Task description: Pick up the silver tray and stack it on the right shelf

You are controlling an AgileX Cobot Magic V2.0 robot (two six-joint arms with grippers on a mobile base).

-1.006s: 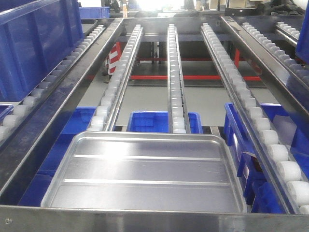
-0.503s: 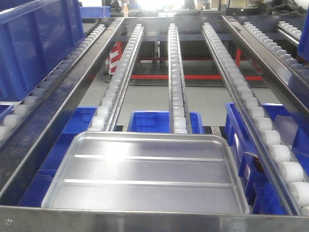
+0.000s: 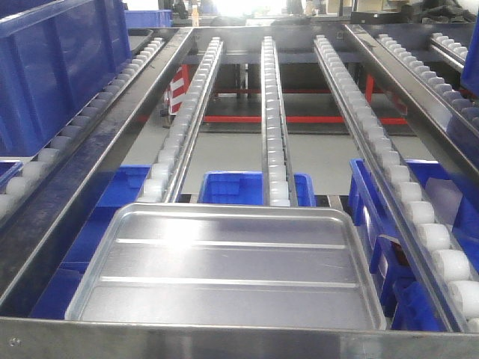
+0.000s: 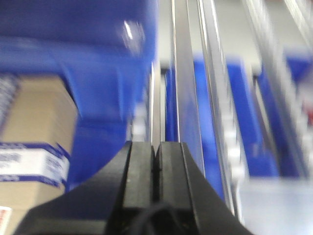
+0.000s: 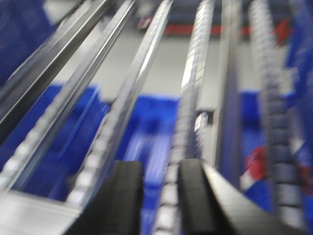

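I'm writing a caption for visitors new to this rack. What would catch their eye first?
The shiny silver tray dominates, lying at the near end of the middle lane just behind its front bar. Beyond it, rails of white rollers run away from the camera, with a big blue bin at upper left. The left tool is shut and the right tool open, both empty.

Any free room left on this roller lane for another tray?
Free: the middle lane behind the silver tray, bare rollers up to the far end. Crowded: the front, where the tray spans nearly the width behind the front bar. Left lane holds a blue bin.
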